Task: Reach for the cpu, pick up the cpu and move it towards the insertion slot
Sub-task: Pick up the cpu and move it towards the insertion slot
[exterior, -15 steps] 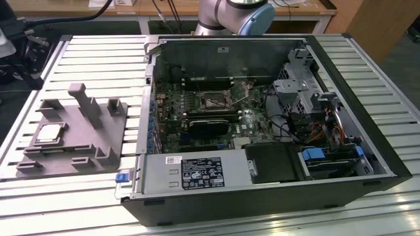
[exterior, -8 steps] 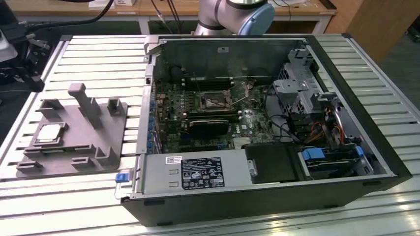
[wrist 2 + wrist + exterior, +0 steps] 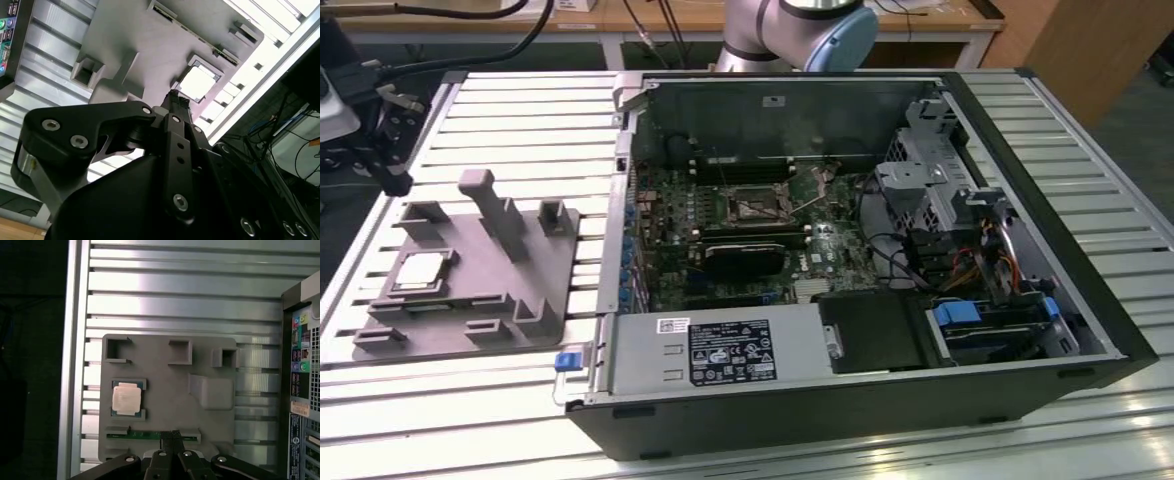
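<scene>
End effector (image 3: 172, 435) hovers near the cpu (image 3: 126, 399), closed and empty. Clean reach: open up, centre squarely above the cpu.

Black end effector (image 3: 170, 435) in the first wrist view, fingertips together, linkage spread wide.

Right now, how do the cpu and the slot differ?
The cpu is silvery-white; the slot is metal-framed with a dark centre. The cpu lies in the grey fixture on the table, at the exterior view's left; the slot sits on the board inside the open case. Both are square and lie flat.
</scene>
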You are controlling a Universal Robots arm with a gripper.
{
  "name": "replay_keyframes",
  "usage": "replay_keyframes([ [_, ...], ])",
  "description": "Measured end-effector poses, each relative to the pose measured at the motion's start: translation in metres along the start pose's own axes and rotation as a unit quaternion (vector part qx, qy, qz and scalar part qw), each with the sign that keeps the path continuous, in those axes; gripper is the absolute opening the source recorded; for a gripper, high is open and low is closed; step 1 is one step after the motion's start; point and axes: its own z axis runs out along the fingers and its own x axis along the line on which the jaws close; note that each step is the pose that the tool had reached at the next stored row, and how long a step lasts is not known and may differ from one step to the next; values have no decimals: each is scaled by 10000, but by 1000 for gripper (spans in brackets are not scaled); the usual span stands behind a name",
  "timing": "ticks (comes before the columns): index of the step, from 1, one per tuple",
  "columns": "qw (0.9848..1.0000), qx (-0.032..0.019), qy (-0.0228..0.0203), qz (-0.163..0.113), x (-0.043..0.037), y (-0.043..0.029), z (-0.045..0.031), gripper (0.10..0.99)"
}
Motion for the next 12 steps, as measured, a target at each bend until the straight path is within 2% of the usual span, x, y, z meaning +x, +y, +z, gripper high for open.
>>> replay_keyframes([
  [6, 10000, 0, 0, 0, 23, -8, 80, 106],
  [12, 10000, -26, -21, -6, 75, -23, 155, 106],
])
